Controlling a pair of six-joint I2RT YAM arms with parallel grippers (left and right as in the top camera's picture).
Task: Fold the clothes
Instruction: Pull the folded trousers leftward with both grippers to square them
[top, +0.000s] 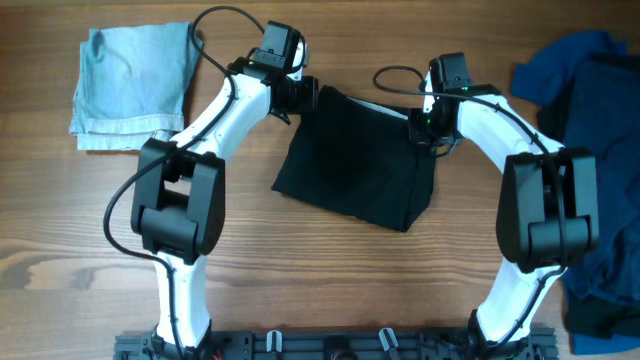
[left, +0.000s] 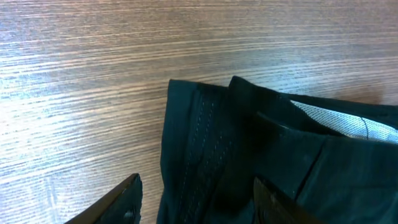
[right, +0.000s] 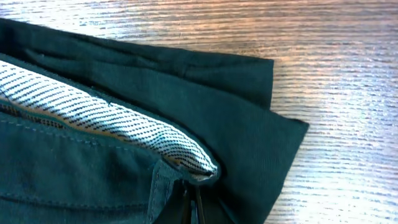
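Up close at the bottom of the right wrist view, the right gripper (right: 191, 208) has its jaws pinched together on a bunched ridge of the black shorts (right: 261, 130), right below where the striped whitish waistband lining (right: 93, 115) ends. Over on the other wrist, the left gripper (left: 198, 194) stands part open and holds nothing: one of its fingers (left: 127, 200) hangs over bare table (left: 74, 93), the other over the cloth, so the stitched corner of the shorts sits between them. From above, the shorts lie at the centre of the frame, with the waistband across the top, dipping slightly to the right. There is a gripper at each end, left at the upper left corner and right at the upper right corner. The body of the cloth runs away from both toward the lower edge of the frame. Both arms look equally near, and by my read the fold hangs on the left one closing on its corner. A pale blue garment (top: 130, 85) lies at upper left, and dark blue garments (top: 590, 110) are heaped at the right edge.
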